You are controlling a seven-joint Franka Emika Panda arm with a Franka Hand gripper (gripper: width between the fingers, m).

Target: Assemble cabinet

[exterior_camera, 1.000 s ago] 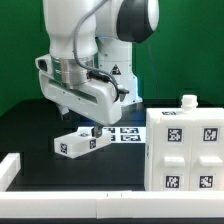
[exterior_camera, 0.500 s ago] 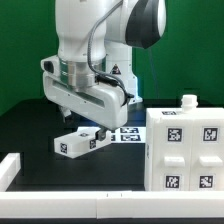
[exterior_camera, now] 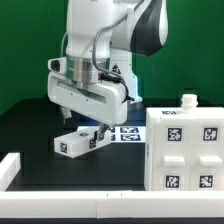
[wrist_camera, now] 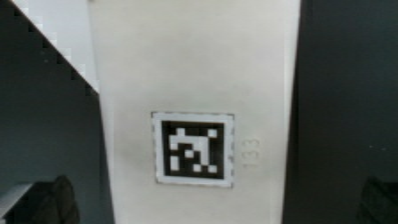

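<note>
Claw (exterior_camera: 88, 127) spread open, hovering just above one small panel (exterior_camera: 78, 143) with two tags (exterior_camera: 65, 148) on its edge. One big box (exterior_camera: 186, 150) at exterior view's right, one small block (exterior_camera: 187, 100) on top.

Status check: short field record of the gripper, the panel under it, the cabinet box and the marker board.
gripper: low over the small panel, apparently open, nothing held
small panel: lying flat, one tagged face toward the wrist camera
cabinet box: upright at the exterior view's right, apart from the small panel
marker board: flat, beyond the small panel in the exterior view
</note>
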